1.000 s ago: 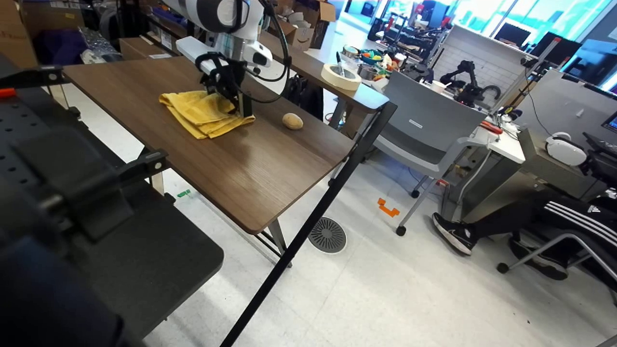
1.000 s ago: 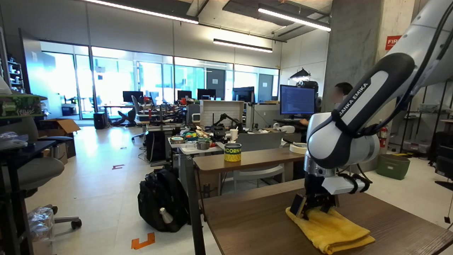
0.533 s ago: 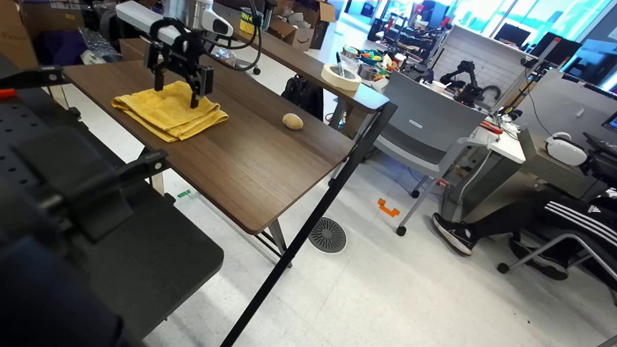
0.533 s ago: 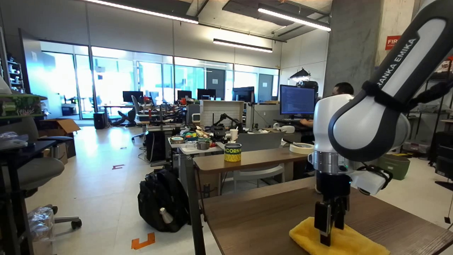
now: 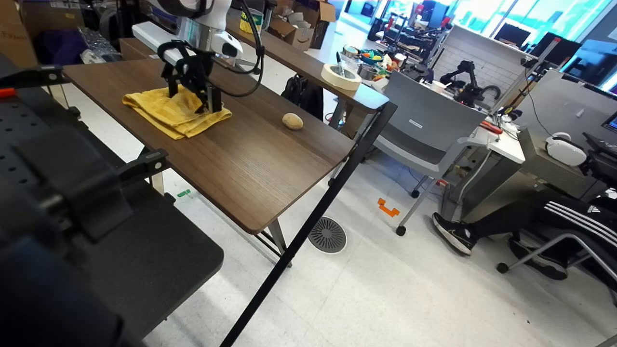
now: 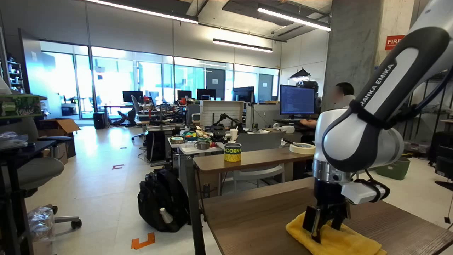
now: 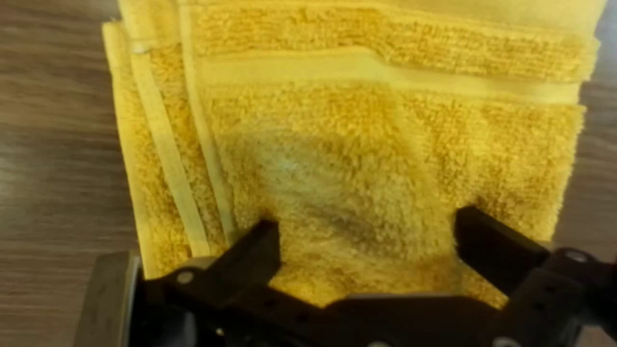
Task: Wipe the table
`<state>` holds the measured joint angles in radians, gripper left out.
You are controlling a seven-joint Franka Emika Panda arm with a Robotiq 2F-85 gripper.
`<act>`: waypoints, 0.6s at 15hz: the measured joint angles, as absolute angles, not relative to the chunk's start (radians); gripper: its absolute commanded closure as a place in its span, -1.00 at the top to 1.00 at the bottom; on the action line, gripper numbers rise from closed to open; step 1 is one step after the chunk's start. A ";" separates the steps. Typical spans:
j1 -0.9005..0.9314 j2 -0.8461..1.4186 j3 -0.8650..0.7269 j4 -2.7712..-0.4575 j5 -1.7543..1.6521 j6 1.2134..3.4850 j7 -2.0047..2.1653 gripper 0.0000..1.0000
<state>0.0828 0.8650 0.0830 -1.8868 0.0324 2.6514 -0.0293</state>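
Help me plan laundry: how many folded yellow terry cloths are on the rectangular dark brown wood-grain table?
1. The cloth lies on the table, under the open black two-fingered gripper; the folds could hide another.

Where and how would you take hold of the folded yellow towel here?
Probably by the top layers, from straight above. The yellow towel lies folded flat on the table, so its low sides offer little to grasp. The gripper points down, its open jaws at the towel's upper surface; the slight rumpling between them should help a fold gather.
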 measured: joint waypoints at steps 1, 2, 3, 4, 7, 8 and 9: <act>0.068 0.900 0.092 -1.841 0.062 2.658 -0.025 1.00; 0.054 0.933 0.102 -1.788 0.088 2.658 -0.017 1.00; 0.040 0.959 0.112 -1.734 0.111 2.656 -0.003 1.00; 0.030 0.982 0.121 -1.678 0.132 2.656 0.011 1.00; 0.019 1.051 0.130 -1.510 0.183 2.656 0.078 1.00; 0.022 1.073 0.130 -1.457 0.194 2.657 0.110 1.00; 0.025 1.097 0.130 -1.403 0.203 2.658 0.145 1.00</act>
<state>0.0251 1.0970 0.1299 -1.4031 0.2032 2.6577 0.1450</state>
